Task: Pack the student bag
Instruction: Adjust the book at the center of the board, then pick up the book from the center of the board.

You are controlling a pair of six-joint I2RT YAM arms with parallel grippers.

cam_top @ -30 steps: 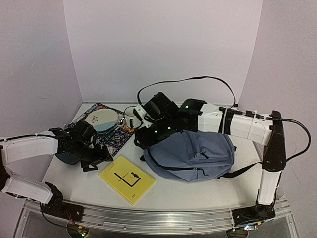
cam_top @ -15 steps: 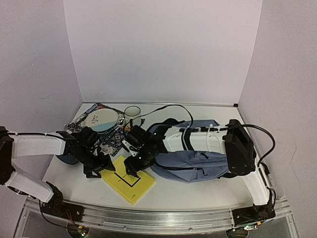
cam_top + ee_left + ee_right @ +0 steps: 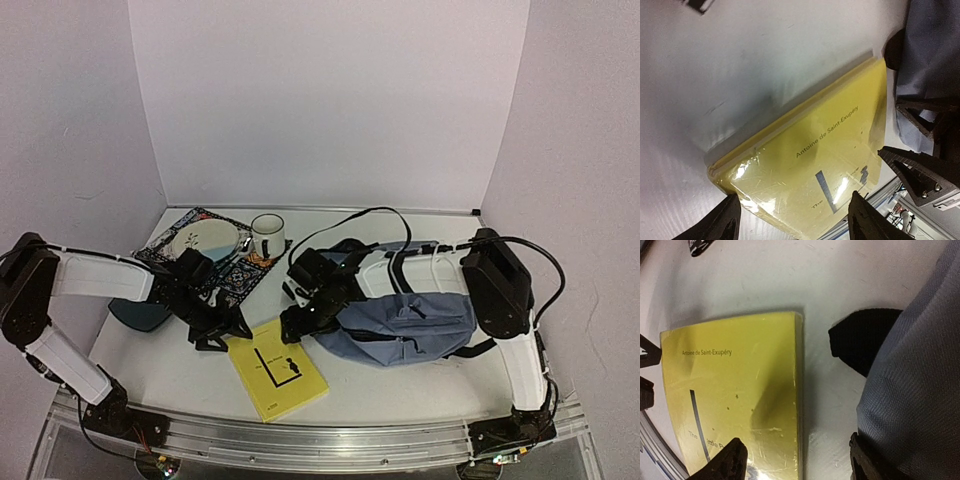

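The blue-grey student bag lies flat on the right half of the table, with a black strap end poking out at its left. A yellow paperback lies just left of it, near the front edge. My left gripper is open and low at the book's left corner, and its fingers straddle the cover. My right gripper is open over the book's right edge, one finger above the cover and the other against the bag fabric.
A white mug and a plate sit on a patterned mat at the back left. A dark teal tray lies under my left arm. The table's metal front rail runs close to the book.
My right arm swung down from above the bag to the book's right edge. My left gripper slid right to the book's left corner. The book has turned and shifted slightly right.
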